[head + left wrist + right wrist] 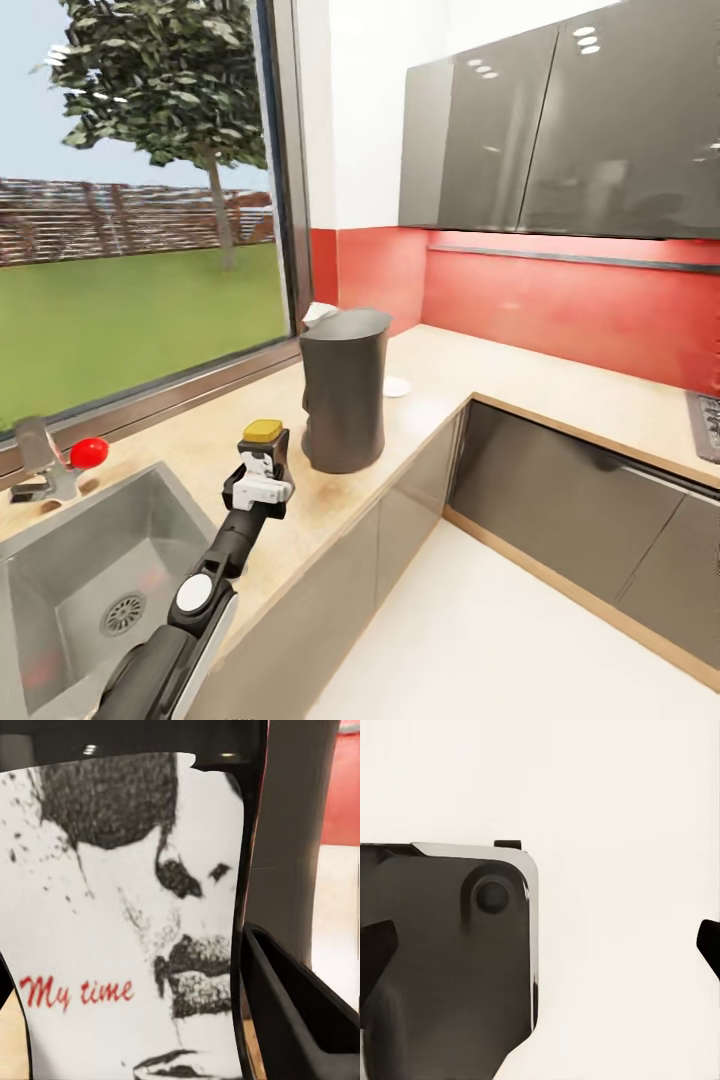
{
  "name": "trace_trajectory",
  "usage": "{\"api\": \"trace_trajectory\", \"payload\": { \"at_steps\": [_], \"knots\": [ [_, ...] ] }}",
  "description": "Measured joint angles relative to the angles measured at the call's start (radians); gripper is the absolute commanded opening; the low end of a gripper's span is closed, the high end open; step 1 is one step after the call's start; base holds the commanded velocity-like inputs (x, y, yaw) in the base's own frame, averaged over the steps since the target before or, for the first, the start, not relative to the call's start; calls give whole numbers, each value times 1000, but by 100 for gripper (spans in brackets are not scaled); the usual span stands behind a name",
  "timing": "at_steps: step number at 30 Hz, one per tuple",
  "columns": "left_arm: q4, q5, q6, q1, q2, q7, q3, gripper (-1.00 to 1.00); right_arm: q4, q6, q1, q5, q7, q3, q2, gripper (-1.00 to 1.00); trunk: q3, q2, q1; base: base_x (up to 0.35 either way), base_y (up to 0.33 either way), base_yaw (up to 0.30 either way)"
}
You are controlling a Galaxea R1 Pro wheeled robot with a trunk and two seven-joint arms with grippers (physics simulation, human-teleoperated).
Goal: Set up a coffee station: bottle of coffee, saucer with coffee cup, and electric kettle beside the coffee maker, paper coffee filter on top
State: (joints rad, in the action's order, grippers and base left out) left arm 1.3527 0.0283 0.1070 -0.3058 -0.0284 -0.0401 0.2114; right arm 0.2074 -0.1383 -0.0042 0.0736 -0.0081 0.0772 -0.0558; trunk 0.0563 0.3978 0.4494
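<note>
Bottle of coffee (263,447) clamped in left gripper (262,478)
Yellow cap above the fingers; black-and-white label; coffee maker (343,388) just beyond.

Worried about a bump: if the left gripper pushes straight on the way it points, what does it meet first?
Probably the coffee maker. The left gripper holds the bottle and points toward it, with the grey drum just past the label; depth is unclear.
</note>
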Motion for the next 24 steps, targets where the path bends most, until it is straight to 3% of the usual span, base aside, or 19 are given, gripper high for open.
{"api": "trace_trajectory", "payload": {
  "at_steps": [5, 14, 17, 21, 24],
  "knots": [
    [0, 0, 0, 0, 0, 0, -1, -100, 0, 0, 0, 0, 0, -1, 1, 100, 0, 0, 0, 19, -243, 211],
    [-3, -1, -2, 0, -10, -27, -7, -100, -1, 1, 0, 0, 1, -1, 1, 100, 0, 0, 0, 11, -37, 270],
    [-15, -1, -8, -7, -11, -34, -24, -100, -2, 1, 0, 0, 1, -1, 2, 100, 0, 0, 0, 1, -2, 275],
    [-101, -3, -10, -22, -9, -37, -67, -100, -2, 0, 0, 0, 1, -1, 2, 100, 0, 0, 0, 0, -1, 275],
    [-140, -6, -11, -73, -5, -38, -75, -100, -2, 0, 0, 0, 1, -1, 2, 100, 0, 0, 0, 0, 0, 275]
  ]
}}
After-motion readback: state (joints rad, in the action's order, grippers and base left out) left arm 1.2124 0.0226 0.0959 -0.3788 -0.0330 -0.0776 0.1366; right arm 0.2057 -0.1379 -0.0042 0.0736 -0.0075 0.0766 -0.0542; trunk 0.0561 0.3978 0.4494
